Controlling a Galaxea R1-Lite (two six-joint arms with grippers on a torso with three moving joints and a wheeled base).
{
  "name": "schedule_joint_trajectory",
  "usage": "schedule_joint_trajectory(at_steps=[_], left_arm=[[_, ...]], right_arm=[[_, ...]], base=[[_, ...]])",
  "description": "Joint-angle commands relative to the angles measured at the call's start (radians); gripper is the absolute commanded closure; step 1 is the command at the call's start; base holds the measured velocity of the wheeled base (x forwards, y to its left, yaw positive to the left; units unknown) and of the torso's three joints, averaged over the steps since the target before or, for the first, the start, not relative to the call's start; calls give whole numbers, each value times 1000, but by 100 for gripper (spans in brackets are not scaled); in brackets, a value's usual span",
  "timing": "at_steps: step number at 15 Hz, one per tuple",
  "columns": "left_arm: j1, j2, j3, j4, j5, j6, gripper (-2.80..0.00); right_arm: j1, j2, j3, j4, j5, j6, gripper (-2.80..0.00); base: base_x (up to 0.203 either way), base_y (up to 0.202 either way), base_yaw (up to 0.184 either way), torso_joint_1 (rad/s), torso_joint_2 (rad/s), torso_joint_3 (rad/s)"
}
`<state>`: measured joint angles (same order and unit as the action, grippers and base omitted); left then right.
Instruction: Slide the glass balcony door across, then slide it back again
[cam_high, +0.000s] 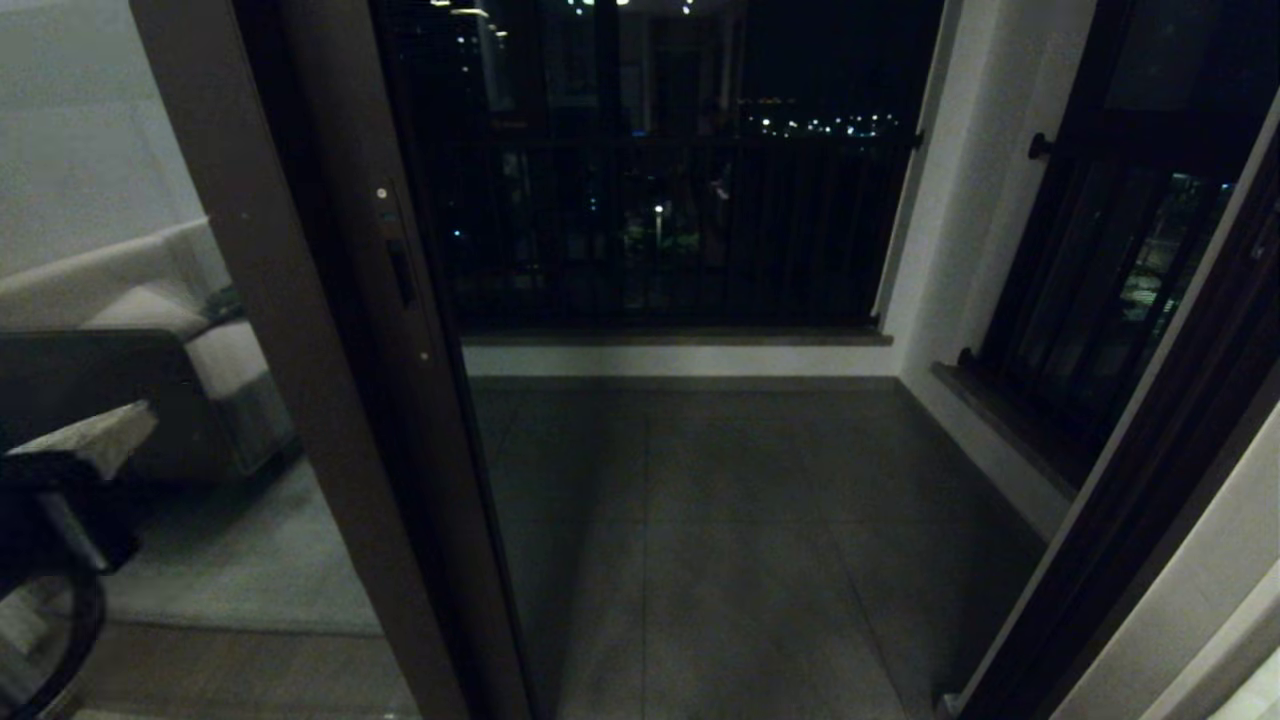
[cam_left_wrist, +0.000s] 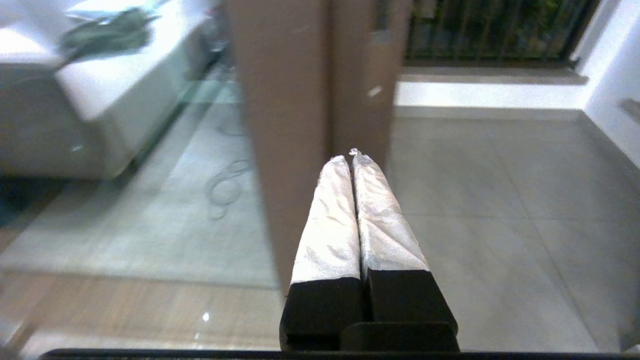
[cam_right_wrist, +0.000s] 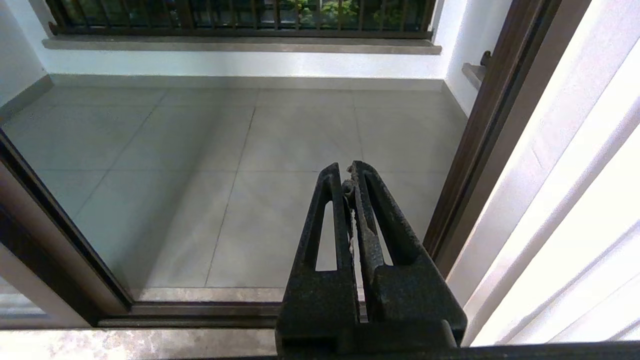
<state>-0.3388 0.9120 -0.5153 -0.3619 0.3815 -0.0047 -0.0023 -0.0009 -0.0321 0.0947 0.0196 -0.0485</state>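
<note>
Standing at left of doorway, glass balcony door (cam_high: 400, 330) has doorway open to right onto tiled balcony floor (cam_high: 740, 530). Left gripper (cam_left_wrist: 350, 157) low at near left, fingers together, clear of stile. Right gripper (cam_right_wrist: 347, 175) parked, fingers together, empty.

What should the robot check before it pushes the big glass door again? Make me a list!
1. Left gripper shut with nothing in it: ok.
2. Left gripper touching the glass balcony door: not ok; in the head view it sits low at the left edge, away from the stile.
3. Handle slot in plain sight and unblocked: ok.
4. Doorway onto the balcony floor open: ok; the door stands at the left.
5. Right gripper shut and out of the way near the right door frame: ok.
6. Bottom track free of objects: ok where visible.
</note>
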Motion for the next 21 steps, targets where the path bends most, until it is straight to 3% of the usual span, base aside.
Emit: schedule_joint_trajectory(at_steps=[1, 4, 11, 13, 15, 16, 18, 21], left_arm=[[40, -281, 29, 175, 8, -5, 0], [155, -446, 99, 253, 8, -7, 0], [300, -693, 298, 253, -23, 15, 0], [325, -810, 420, 241, -137, 44, 0], [334, -910, 498, 248, -326, 73, 0], [336, -914, 513, 291, -376, 76, 0], [336, -912, 514, 392, -387, 47, 0], [336, -912, 517, 368, -397, 46, 0]], right_arm=[[-1, 1, 0, 0, 0, -1, 0], [0, 1, 0, 0, 0, 0, 0], [0, 1, 0, 0, 0, -1, 0], [-1, 1, 0, 0, 0, -1, 0], [-1, 1, 0, -1, 0, 1, 0], [1, 1, 0, -1, 0, -1, 0], [-1, 1, 0, -1, 0, 0, 0], [1, 1, 0, -1, 0, -1, 0]], base=[[0, 0, 0, 0, 0, 0], [0, 0, 0, 0, 0, 0], [0, 0, 0, 0, 0, 0], [0, 0, 0, 0, 0, 0], [0, 0, 0, 0, 0, 0], [0, 0, 0, 0, 0, 0], [0, 0, 0, 0, 0, 0], [0, 0, 0, 0, 0, 0]])
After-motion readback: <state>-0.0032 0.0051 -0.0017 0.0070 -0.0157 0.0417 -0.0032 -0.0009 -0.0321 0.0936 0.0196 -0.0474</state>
